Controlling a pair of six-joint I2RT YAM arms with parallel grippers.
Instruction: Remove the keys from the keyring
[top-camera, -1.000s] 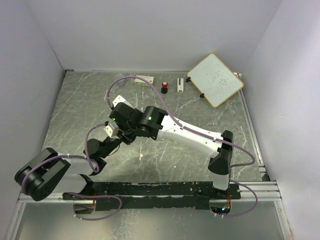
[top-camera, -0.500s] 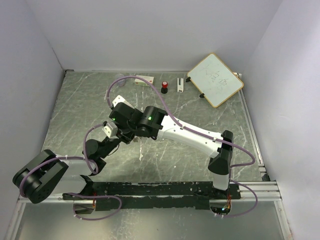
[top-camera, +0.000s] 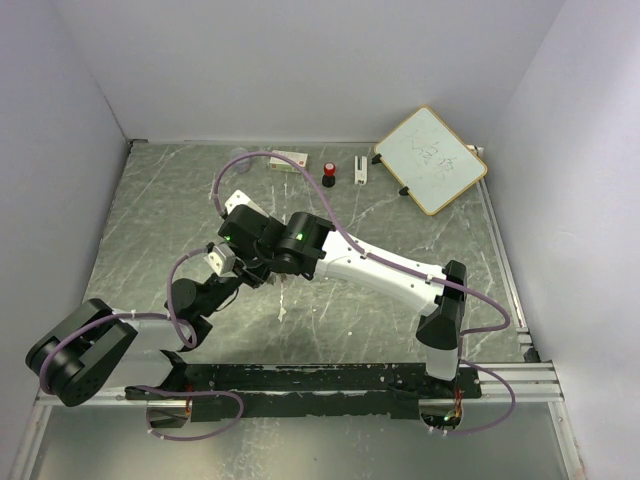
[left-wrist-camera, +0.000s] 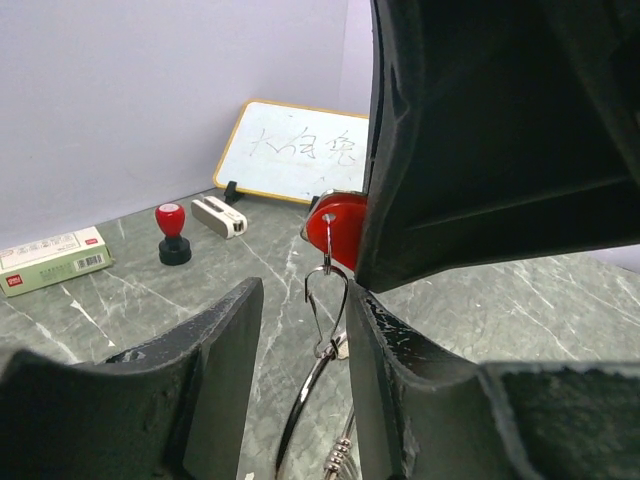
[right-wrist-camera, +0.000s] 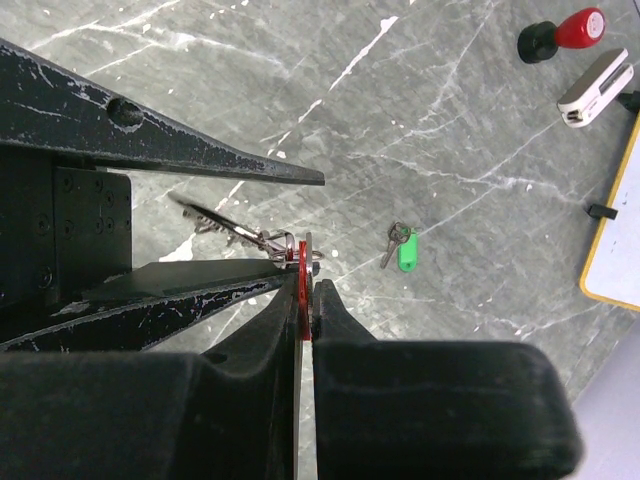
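My right gripper (right-wrist-camera: 305, 276) is shut on the flat red head of the red key (right-wrist-camera: 302, 262), held edge-on above the table. In the left wrist view the red key (left-wrist-camera: 335, 225) carries a thin wire clip, and the silver keyring (left-wrist-camera: 300, 400) hangs from that clip. The keyring (right-wrist-camera: 235, 228) sits between the two fingers of my left gripper (left-wrist-camera: 302, 290). Its jaws stand apart on either side of the keyring, and a gap shows beside the wire. The green key (right-wrist-camera: 403, 250) lies loose on the table, off the ring. From above, both grippers meet at centre-left (top-camera: 245, 268).
A black knob with a red top (top-camera: 328, 173), a small white block (top-camera: 360, 170) and a flat box (top-camera: 288, 160) stand along the back wall. A tilted whiteboard (top-camera: 430, 160) is at the back right. White walls enclose the table.
The left arm's shoulder and elbow shifted slightly to the left. Both grippers stay together at the same spot, still with the red key and the ring.
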